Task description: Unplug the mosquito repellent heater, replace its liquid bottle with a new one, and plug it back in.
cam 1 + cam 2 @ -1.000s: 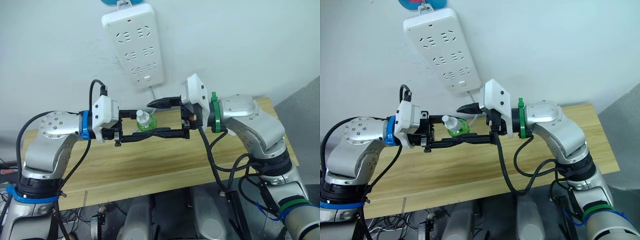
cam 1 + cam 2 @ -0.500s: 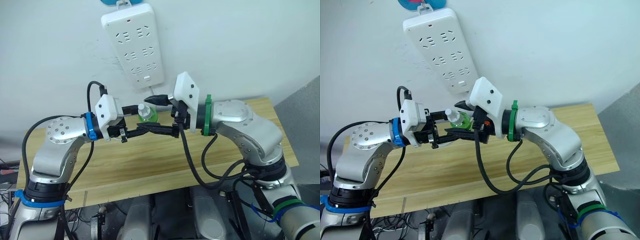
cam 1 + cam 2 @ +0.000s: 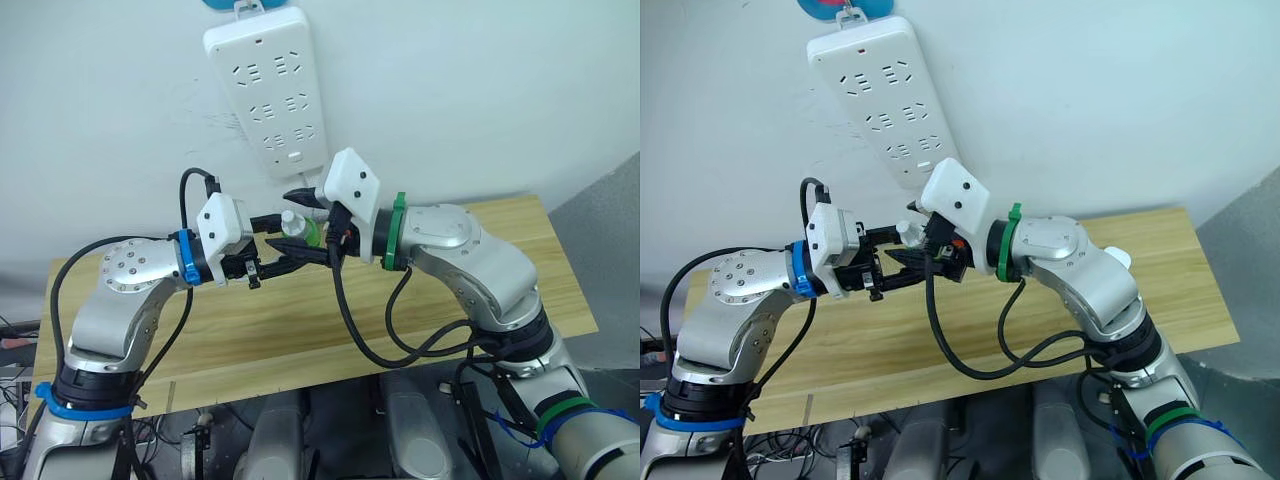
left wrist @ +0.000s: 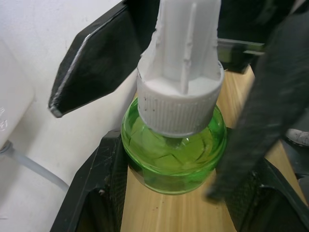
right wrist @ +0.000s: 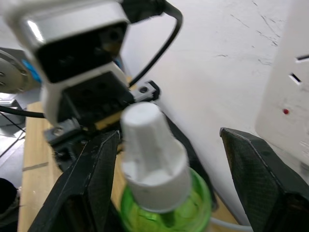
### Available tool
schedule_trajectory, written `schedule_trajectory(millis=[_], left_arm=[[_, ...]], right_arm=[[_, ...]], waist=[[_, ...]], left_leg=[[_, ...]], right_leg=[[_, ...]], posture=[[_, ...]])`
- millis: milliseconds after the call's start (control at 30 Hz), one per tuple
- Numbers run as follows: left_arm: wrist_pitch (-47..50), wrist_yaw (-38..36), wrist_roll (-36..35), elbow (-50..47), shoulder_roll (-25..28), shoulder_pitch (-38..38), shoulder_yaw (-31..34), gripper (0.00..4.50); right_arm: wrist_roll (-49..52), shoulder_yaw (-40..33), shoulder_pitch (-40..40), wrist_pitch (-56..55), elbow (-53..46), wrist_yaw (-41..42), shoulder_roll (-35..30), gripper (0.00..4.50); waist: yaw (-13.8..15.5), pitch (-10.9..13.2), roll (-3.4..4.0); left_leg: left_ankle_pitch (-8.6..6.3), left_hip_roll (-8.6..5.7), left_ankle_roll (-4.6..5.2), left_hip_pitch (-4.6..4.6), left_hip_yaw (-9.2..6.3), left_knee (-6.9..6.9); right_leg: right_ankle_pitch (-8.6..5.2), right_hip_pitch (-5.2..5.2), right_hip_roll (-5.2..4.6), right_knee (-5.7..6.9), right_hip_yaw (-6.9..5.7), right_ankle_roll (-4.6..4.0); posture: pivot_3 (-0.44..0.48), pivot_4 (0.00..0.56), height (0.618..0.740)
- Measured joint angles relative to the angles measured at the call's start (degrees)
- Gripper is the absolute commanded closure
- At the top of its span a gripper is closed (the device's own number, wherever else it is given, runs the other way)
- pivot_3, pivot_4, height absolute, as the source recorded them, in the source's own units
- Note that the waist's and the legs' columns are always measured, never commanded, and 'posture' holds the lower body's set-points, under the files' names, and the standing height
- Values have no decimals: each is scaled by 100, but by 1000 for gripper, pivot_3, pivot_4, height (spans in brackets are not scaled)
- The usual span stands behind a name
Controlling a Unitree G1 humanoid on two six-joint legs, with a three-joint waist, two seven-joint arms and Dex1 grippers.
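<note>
A green liquid bottle (image 4: 174,154) with a white cap (image 5: 149,150) is held above the table, just under the power strip. My left gripper (image 3: 288,248) is shut on its green body. Coming from the opposite side, my right gripper (image 5: 169,179) is open, its two black fingers (image 5: 260,179) standing either side of the cap with a gap. Behind my right forearm a small rounded white piece (image 3: 1118,258) peeks out on the table. It looks like the mosquito repellent heater, mostly hidden.
A long white power strip (image 3: 268,85) hangs tilted on the wall above both grippers, with its cable dropping behind them. The wooden table (image 3: 300,320) runs below, and a grey surface stands off its right end.
My right gripper has swung left and closed in on the bottle, so its fingers now straddle the cap. My left gripper has kept the bottle about where it was.
</note>
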Motion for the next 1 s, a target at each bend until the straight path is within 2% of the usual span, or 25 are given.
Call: schedule_trajectory(millis=[1000], left_arm=[[161,-31,-206,-10,156,75,73,2276]], right_arm=[[33,-72,10,-95,-7,252,-178,1033]], waist=[[-3,0,0]], left_leg=[[0,0,-1,0,0,1]], right_leg=[[0,0,0,4,0,0]], posture=[[-142,342,734]])
